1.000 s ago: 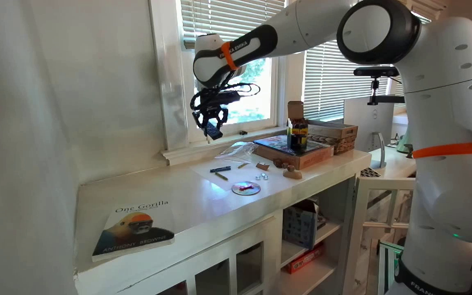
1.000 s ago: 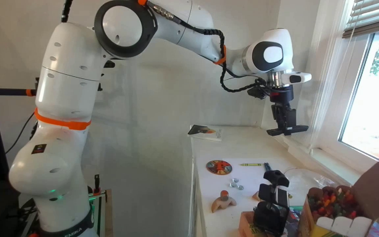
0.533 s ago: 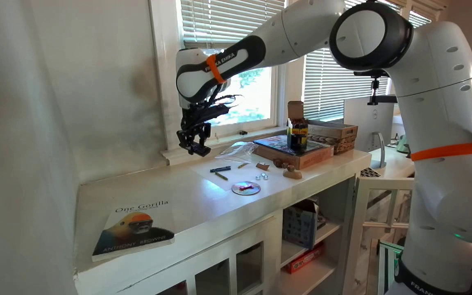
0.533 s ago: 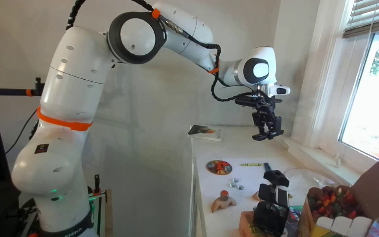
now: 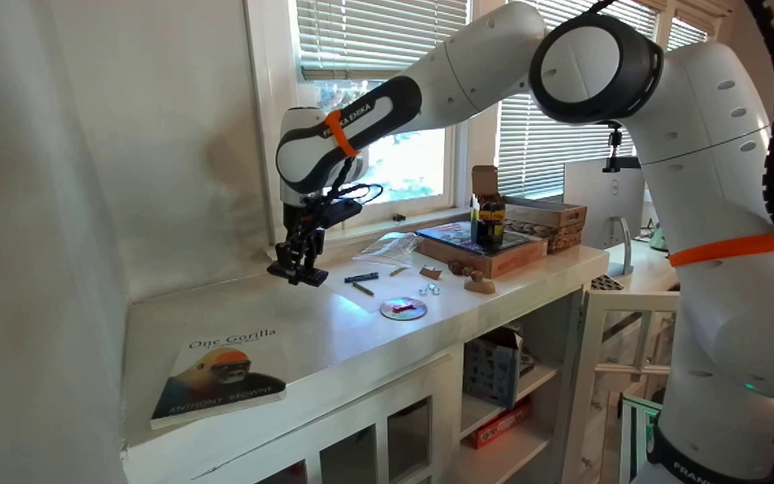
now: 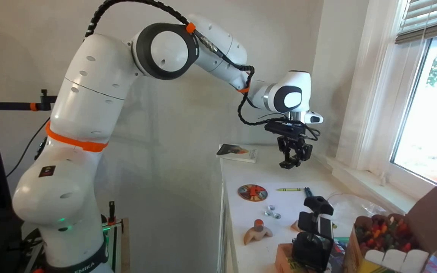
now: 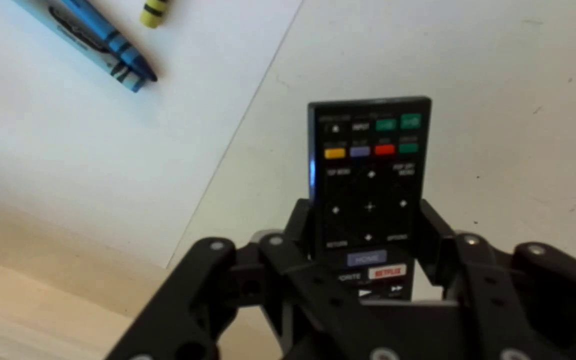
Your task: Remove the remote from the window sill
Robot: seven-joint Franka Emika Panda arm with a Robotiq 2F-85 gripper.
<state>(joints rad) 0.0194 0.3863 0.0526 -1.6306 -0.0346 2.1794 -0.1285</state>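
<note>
The remote (image 7: 370,185) is a slim black bar with coloured buttons. In the wrist view my gripper (image 7: 366,225) is shut on its two long sides, and its lower end is hidden behind the gripper. In an exterior view the remote (image 5: 310,275) hangs roughly level under the gripper (image 5: 298,265), above the white countertop (image 5: 239,302). It also shows small and dark in an exterior view (image 6: 288,164), under the gripper (image 6: 293,157). The white window sill (image 5: 420,220) runs along the window behind the gripper; it also shows in an exterior view (image 6: 374,182).
A picture book (image 5: 226,376) lies at the counter's end. Crayons (image 7: 93,40), a disc (image 5: 404,309) and a plastic bag (image 5: 387,249) lie on the counter. A crayon box (image 6: 389,235) and a black clamp (image 6: 313,235) stand farther along. The wall (image 5: 179,168) is close to the gripper.
My gripper has come down with the remote and moved away from the window, over the counter. The wrist has turned. The remote stays in the jaws throughout.
</note>
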